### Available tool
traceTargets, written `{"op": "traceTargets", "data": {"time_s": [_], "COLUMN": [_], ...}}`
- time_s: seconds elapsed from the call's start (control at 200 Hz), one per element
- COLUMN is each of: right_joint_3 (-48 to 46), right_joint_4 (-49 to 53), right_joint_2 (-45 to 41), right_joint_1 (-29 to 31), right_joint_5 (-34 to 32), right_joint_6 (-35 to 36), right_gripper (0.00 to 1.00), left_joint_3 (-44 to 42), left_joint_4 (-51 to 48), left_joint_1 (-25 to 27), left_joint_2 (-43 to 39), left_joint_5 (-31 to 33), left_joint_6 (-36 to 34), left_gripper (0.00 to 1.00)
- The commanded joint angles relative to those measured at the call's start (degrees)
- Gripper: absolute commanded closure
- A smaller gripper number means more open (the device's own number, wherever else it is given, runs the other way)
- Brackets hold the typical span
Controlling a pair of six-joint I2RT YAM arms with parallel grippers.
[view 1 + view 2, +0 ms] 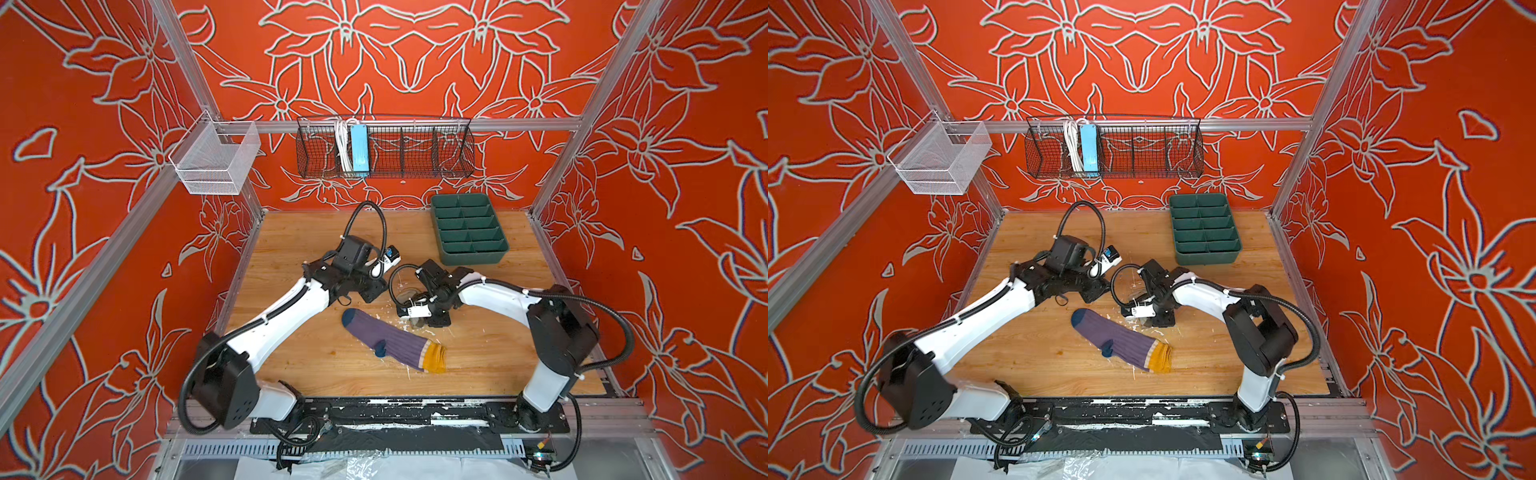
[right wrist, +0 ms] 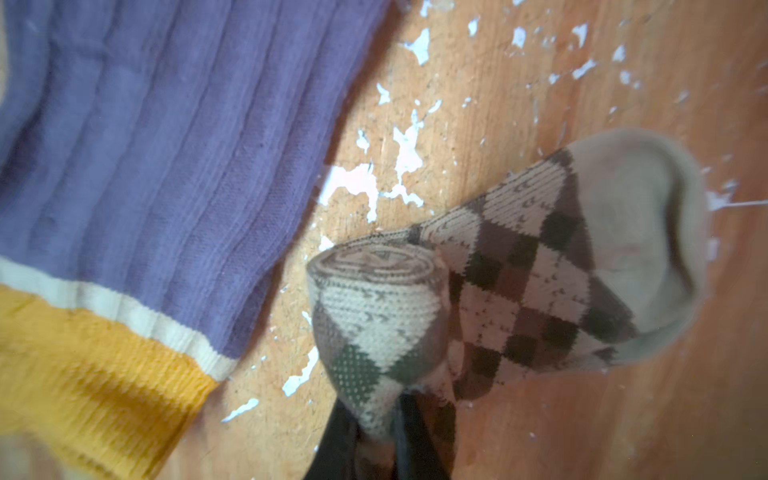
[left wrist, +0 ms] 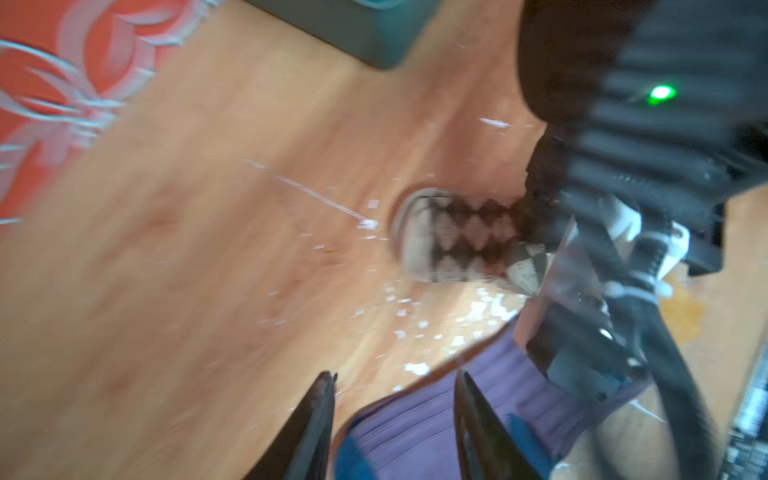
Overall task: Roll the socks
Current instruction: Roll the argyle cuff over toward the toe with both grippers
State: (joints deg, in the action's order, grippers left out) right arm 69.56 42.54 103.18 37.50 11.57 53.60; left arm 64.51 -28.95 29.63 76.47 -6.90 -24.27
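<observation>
A wooden tabletop (image 1: 316,365) fills the lower middle of both top views, its surface scuffed with white flecks (image 2: 401,166) that are thickest near the centre. A purple sock (image 1: 390,343) lies flat and diagonal at centre frame, with its navy toe to the upper left and its mustard cuff to the lower right. Just up and right of it, not touching, is an argyle sock (image 2: 519,291), beige with brown diamonds, one end wound into a tight roll and held in the right gripper. A green tray (image 1: 469,228) with divided compartments sits at the tabletop's upper right.

White arm links (image 1: 291,311), black joints (image 1: 220,386), ribbed black cables (image 1: 368,204)
</observation>
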Motion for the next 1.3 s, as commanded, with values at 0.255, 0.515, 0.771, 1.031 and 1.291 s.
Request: {"op": "traceTargets", "data": {"time_s": [0.255, 0.515, 0.771, 1.031, 1.291], "right_joint_3": [17.61, 23.96, 24.68, 22.25, 19.44], "right_joint_4": [23.13, 25.4, 25.77, 24.57, 21.05], "right_joint_2": [15.21, 20.18, 21.03, 19.81, 16.13], "right_joint_1": [-3.83, -4.88, -5.13, -5.18, -6.47], "right_joint_5": [13.78, 14.19, 16.17, 17.78, 18.35], "right_joint_6": [-3.08, -2.24, -2.43, -2.62, -4.42], "right_gripper": [1.0, 0.96, 0.96, 0.94, 0.94], "left_joint_3": [-15.08, -20.47, -17.4, -13.4, -11.37], "left_joint_4": [10.37, 24.09, 34.65, 36.5, 32.5], "left_joint_1": [11.44, 23.81, 24.78, 24.61, 24.34], "left_joint_2": [-17.96, -4.91, 12.37, 24.26, 28.1], "left_joint_5": [6.59, 15.58, 19.78, 26.03, 24.36], "left_joint_6": [-17.92, -19.06, -15.69, -14.83, -12.97], "left_gripper": [0.52, 0.44, 0.43, 0.45, 1.0]}}
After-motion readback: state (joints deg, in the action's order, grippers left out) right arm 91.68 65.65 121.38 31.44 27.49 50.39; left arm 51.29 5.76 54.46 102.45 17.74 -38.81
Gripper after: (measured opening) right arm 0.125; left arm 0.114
